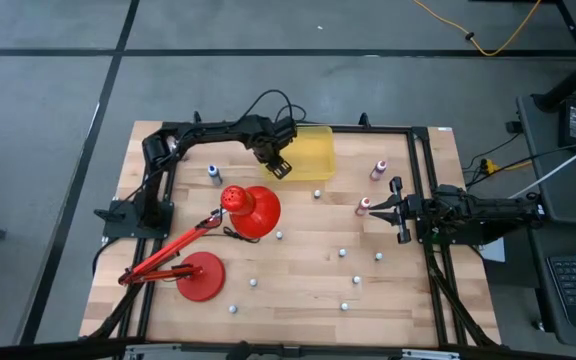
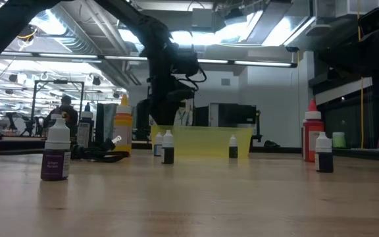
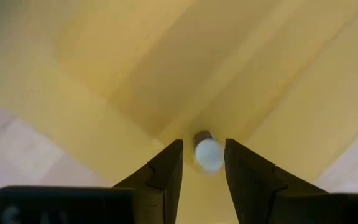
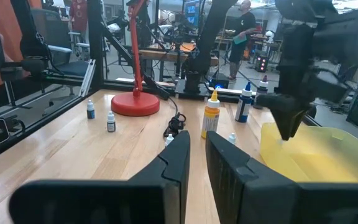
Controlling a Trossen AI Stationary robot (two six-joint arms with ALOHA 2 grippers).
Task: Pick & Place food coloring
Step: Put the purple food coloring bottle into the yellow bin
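Note:
My left gripper [image 1: 280, 165] hangs over the near left corner of the translucent yellow bin [image 1: 313, 150], pointing down, its fingers open. In the left wrist view a small food coloring bottle [image 3: 207, 151] with a white cap shows below and between the fingertips [image 3: 204, 165], inside the bin [image 3: 135, 62] by a corner. A gap shows between the cap and the fingers. Several more food coloring bottles stand on their bases on the table, among them a blue one [image 1: 214, 174] and two pink ones [image 1: 377, 170] [image 1: 363, 206]. My right gripper [image 1: 383, 210] waits slightly open at the table's right side.
A red desk lamp lies across the table's left half, its shade [image 1: 256, 210] near the bin and its round base [image 1: 200, 277] toward the near edge. Small bottles [image 1: 342, 253] dot the middle and near part of the wooden table [image 1: 298, 300].

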